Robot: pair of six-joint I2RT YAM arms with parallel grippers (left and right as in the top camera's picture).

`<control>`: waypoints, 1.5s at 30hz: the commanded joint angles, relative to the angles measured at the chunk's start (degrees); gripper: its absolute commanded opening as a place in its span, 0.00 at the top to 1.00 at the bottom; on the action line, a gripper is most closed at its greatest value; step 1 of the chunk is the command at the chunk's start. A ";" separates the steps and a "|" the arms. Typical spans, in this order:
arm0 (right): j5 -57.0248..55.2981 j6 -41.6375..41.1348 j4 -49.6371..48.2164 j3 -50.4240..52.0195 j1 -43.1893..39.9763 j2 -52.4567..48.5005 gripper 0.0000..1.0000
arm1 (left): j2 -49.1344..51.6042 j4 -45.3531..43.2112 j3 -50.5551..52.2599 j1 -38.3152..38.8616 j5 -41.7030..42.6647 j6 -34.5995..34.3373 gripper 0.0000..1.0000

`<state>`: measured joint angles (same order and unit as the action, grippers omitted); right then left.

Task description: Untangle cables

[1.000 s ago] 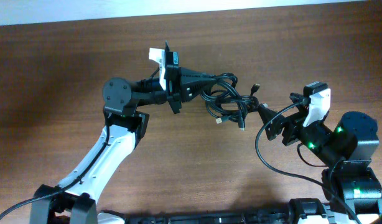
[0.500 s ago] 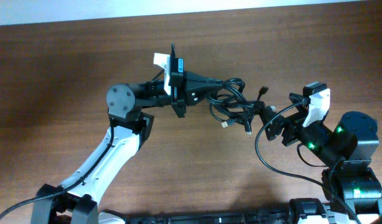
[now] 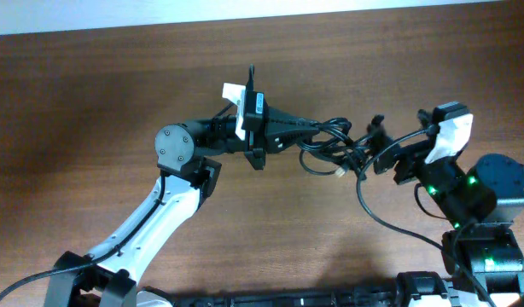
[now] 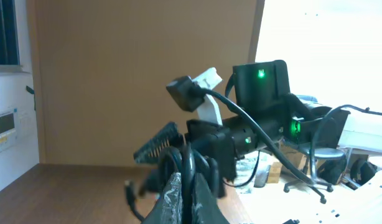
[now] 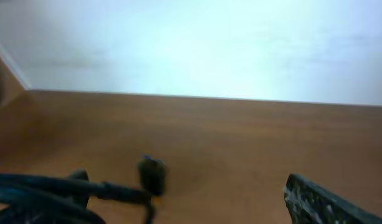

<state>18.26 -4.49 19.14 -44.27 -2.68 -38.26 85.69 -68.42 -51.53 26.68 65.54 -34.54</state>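
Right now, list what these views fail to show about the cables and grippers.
Overhead: how the cables cross one another; strands overlap, too thin.
Left wrist: the left gripper's grip point; bottom edge cuts it off.
Right wrist: blurred; right gripper shows both fingers, one partly hidden behind the cables.

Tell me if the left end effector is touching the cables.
Touching. Left wrist view shows the left end effector clamped around the cables.

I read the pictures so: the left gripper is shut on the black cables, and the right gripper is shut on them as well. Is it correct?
Not quite. The left gripper is shut on the cables, but the right gripper stands open beside them; the right wrist view shows this.
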 commanded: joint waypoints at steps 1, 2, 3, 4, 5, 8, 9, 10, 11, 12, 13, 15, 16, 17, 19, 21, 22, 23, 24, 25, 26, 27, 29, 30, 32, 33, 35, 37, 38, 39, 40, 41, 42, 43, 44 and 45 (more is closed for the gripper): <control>-14.36 -0.48 -1.46 -1.07 -0.35 -0.15 0.01 | -1.18 -0.59 -0.28 0.44 0.28 -0.61 1.00; -15.91 -0.46 -1.77 -1.07 -0.35 -0.15 0.01 | -1.18 -0.59 -0.28 0.44 0.28 -0.61 1.00; -18.27 -0.46 -2.73 -1.07 -0.35 -0.15 0.01 | -1.18 -0.59 -0.28 0.44 0.28 -0.61 1.00; -18.82 -0.46 -3.45 -1.07 -0.35 -0.15 0.01 | -1.18 -0.57 -0.28 0.44 0.28 -0.61 1.00; -18.93 -0.44 -4.35 -1.07 -0.35 -0.15 0.01 | -1.18 -0.57 -0.28 0.44 0.28 -0.61 1.00; -18.93 -0.46 -7.28 -1.07 -0.35 -0.15 0.01 | -1.18 -0.57 -0.28 0.42 0.28 -0.61 1.00; -18.93 -0.46 -7.98 -1.07 -0.35 -0.15 0.01 | -1.18 -0.55 -0.28 0.42 0.31 -0.61 1.00; -18.93 -0.46 -8.48 -1.07 -0.35 -0.15 0.01 | -1.18 -0.55 -0.28 0.42 0.31 -0.61 1.00; -18.86 -0.48 -8.68 -1.07 -0.35 -0.15 0.01 | -1.18 -0.55 -0.28 0.42 0.31 -0.61 1.00; -18.71 -0.48 -8.48 -1.07 -0.35 -0.09 0.02 | -1.18 -0.55 -0.28 0.35 0.28 -0.61 1.00; -18.71 -0.48 -7.87 -1.07 -0.35 -0.09 0.01 | -1.18 -0.55 -0.28 0.09 0.28 -0.61 1.00; -18.73 -0.48 -5.86 -1.07 -0.35 -0.09 0.01 | -1.18 -0.24 -0.28 -0.98 0.28 -0.63 1.00; -18.75 -0.48 -4.52 -1.07 -0.35 -0.09 0.01 | -1.18 0.33 -0.28 -1.60 0.26 -0.63 1.00; -18.75 -0.48 -3.19 -1.07 -0.35 -0.09 0.01 | -1.18 0.70 -0.28 -2.14 0.26 -0.63 1.00; -18.80 -0.83 0.59 -1.07 -0.35 -0.09 0.01 | -1.18 2.38 -0.28 -3.19 0.02 -0.63 1.00; -18.80 -3.65 4.72 -1.07 -0.35 -0.09 0.01 | -1.18 5.27 -0.28 -4.00 -1.60 -0.66 1.00; -18.80 -5.16 6.62 -1.07 -0.35 -0.09 0.01 | -1.18 7.26 -0.28 -4.24 -3.06 -0.66 1.00; -18.78 -6.64 8.63 -1.07 -0.35 -0.09 0.01 | -1.18 9.75 -0.28 -4.44 -4.90 -0.66 1.00; -18.75 -8.17 10.56 -1.07 -0.35 -0.09 0.01 | -1.18 12.37 -0.28 -4.52 -6.91 -0.66 1.00; -18.71 -9.49 12.37 -1.07 -0.35 -0.09 0.01 | -1.18 15.23 -0.28 -4.50 -9.25 -0.66 1.00; -18.36 -9.79 14.40 -1.07 -0.35 -0.09 0.01 | -1.18 18.51 -0.28 -4.50 -11.91 -0.63 1.00; -18.29 -9.75 15.91 -1.07 -0.35 -0.09 0.01 | -1.18 20.81 -0.28 -4.50 -13.62 -0.63 1.00; -18.23 -9.49 16.44 -1.07 -0.35 -0.09 0.01 | -1.18 22.14 -0.28 -4.50 -14.38 -0.61 1.00; -17.64 -9.46 16.44 -1.07 -0.35 -0.02 0.01 | -1.18 22.03 -0.28 -4.50 -14.38 -0.61 1.00; -15.39 -9.29 16.13 -1.07 -0.35 0.02 0.01 | -1.18 22.01 -0.28 -4.50 -14.36 -0.61 1.00; -14.47 -9.29 15.78 -1.07 -0.35 0.02 0.02 | -1.18 22.05 -0.28 -4.52 -14.36 -0.61 1.00; -12.68 -9.29 15.30 -1.07 -0.35 0.02 0.01 | -1.18 22.03 -0.28 -4.50 -14.36 -0.63 1.00; -11.26 -9.29 14.91 -1.07 -0.35 0.02 0.01 | -1.18 22.03 -0.28 -4.50 -14.36 -0.63 1.00; -10.34 -9.31 14.69 -1.07 -0.35 0.02 0.01 | -1.18 22.03 -0.28 -4.50 -14.36 -0.63 1.00; -9.07 -9.31 14.40 -1.07 -0.35 0.02 0.01 | -1.18 22.03 -0.28 -4.50 -14.38 -0.63 1.00; -6.95 -9.31 13.75 -1.07 -0.35 0.02 0.01 | -1.18 22.03 -0.28 -4.50 -14.40 -0.63 1.00; -4.81 -9.33 13.03 -1.07 -0.35 0.02 0.01 | -1.18 22.03 -0.28 -4.50 -14.40 -0.63 1.00; -2.21 -9.35 12.07 -1.07 -0.35 0.02 0.01 | -1.18 22.03 -0.28 -4.50 -14.60 -0.68 1.00; 1.53 -9.38 10.56 -1.07 -0.35 0.00 0.01 | -1.18 22.05 -0.28 -4.50 -15.37 -0.98 1.00; 5.44 -9.38 9.09 -1.07 -0.35 0.00 0.01 | -1.18 22.05 -0.28 -4.44 -17.31 -2.71 1.00; 8.11 -9.38 8.20 -1.07 -0.35 0.00 0.01 | -1.18 22.03 -0.28 -4.39 -19.74 -5.01 1.00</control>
<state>14.55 -13.56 29.34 -44.36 -2.70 -38.44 85.71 -45.89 -51.51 22.41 51.66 -35.05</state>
